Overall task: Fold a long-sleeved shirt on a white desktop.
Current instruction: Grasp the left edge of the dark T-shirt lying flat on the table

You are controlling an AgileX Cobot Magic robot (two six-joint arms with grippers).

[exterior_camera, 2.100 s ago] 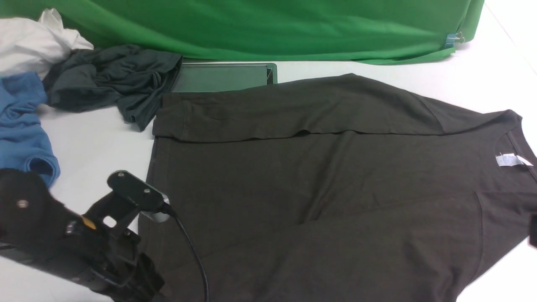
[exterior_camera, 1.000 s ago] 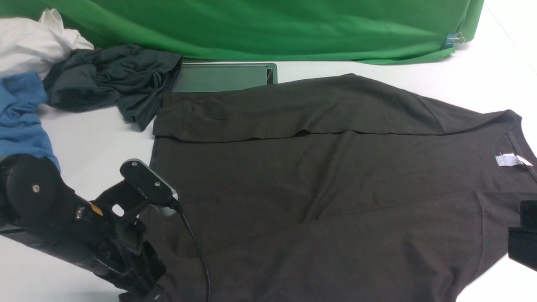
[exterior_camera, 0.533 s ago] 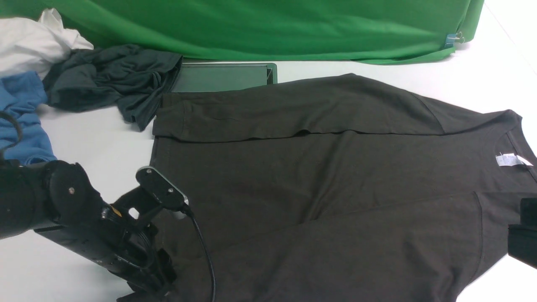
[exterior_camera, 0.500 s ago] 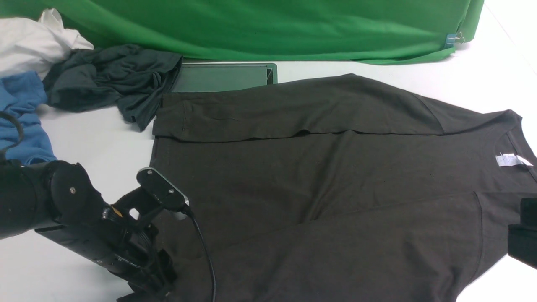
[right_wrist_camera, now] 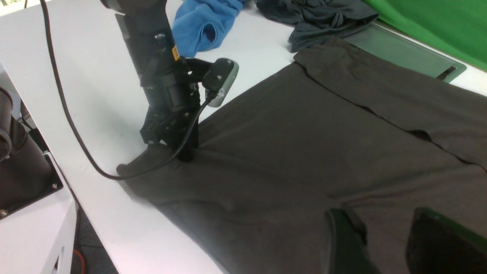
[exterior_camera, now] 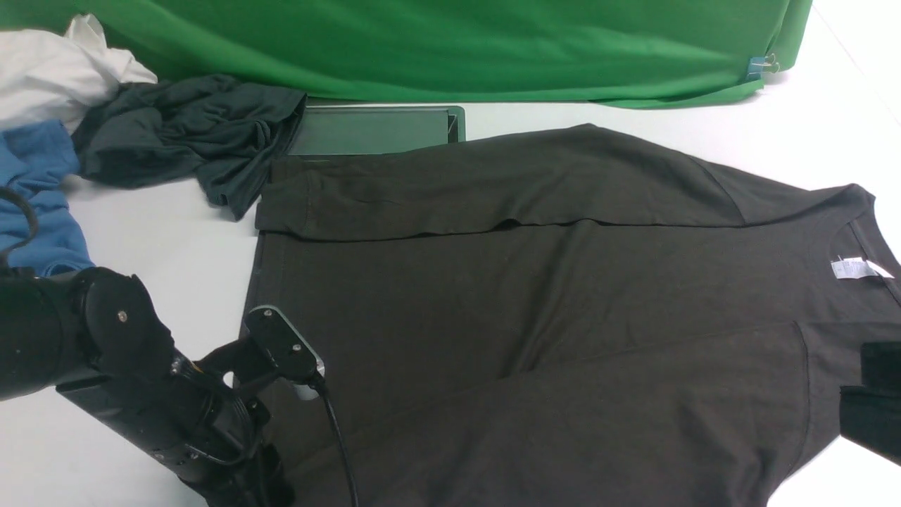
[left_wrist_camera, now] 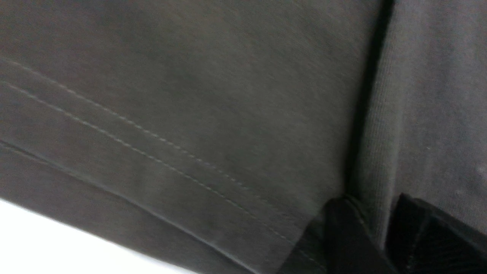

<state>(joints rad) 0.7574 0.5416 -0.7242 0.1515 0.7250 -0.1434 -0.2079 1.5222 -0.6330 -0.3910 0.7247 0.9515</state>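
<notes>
Pressing down at the hem end of the long-sleeved shirt [exterior_camera: 535, 296], my left gripper [left_wrist_camera: 377, 238] has its fingers [left_wrist_camera: 342, 236] set narrow, and a ridge of the dark cloth is caught between them. The hem's double stitching [left_wrist_camera: 152, 152] runs just beside those fingers, and past the hem a strip of the white desktop [exterior_camera: 162, 232] shows.

From my left hand the shirt spreads flat across the desktop to my right hand. One sleeve lies folded over the body on the side far from both hands. The other lies across the body between them.

My right gripper [right_wrist_camera: 386, 239] is over the shoulder end of the shirt. Its fingers are moderately apart with nothing between them, only the cloth underneath. They do not touch it. The white label [exterior_camera: 855, 269] at the neck lies near this hand, a little beyond it.

Well beyond my left hand a slate-grey garment [exterior_camera: 190, 134] sits crumpled just beside the far sleeve's cuff, and a blue shirt [exterior_camera: 39, 204] lies next to it.
</notes>
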